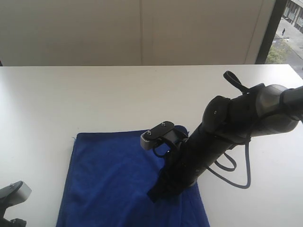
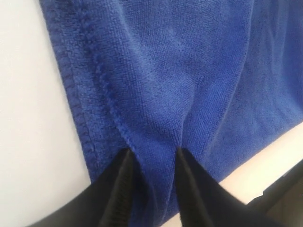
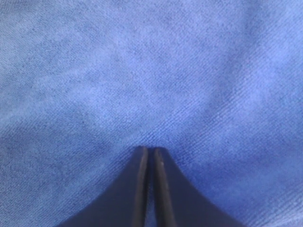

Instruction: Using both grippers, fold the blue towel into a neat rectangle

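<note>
While the blue towel (image 1: pixel 113 179) lies spread flat on the table (image 1: pixel 71 94) in the exterior view, the right gripper (image 1: pixel 158 194) stands on its middle. In the left wrist view, the left gripper (image 2: pixel 152 153) is part-way open astride a raised pleat, beside the hem (image 2: pixel 75 94) running straight away from it. In the right wrist view, the right gripper's fingers are pressed together on the cloth, perhaps holding a thin pinch of it.

The deep royal-blue microfibre towel (image 1: pixel 113 179) runs off the exterior view's lower edge, and the black right arm (image 1: pixel 199 151) hides part of it. That view cuts the left gripper (image 2: pixel 152 158) down to a grey plate (image 1: pixel 16 191). Whether its fingers (image 2: pixel 118 189) pinch the cloth cannot be told.
</note>
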Tool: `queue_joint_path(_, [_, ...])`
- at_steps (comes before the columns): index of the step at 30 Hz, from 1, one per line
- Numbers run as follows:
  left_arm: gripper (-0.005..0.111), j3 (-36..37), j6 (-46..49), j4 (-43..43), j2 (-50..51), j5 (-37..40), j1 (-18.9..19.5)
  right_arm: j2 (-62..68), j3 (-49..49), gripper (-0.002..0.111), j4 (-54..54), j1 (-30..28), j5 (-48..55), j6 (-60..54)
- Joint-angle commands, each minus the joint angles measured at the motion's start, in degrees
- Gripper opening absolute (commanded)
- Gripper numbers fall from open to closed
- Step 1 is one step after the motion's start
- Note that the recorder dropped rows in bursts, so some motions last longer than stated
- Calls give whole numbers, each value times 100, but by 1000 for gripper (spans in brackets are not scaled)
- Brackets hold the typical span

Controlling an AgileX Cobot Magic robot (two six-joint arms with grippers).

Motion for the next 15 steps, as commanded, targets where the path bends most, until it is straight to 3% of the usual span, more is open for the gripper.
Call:
queue_joint_path(1, [34,-6,28,-66,0,46,27,254,96,7,-137,4,-92,-92])
queue_joint_path(5, [32,4,6,-66,0,-70,27,254,96,7,-137,4,-92,-92])
queue_joint_path(11, [2,4,-20,-35,0,-125,27,254,96,7,-137,4,-92,-92])
queue_joint_path(15, [0,4,-20,-26,0,-173,27,254,96,7,-137,4,-92,-92])
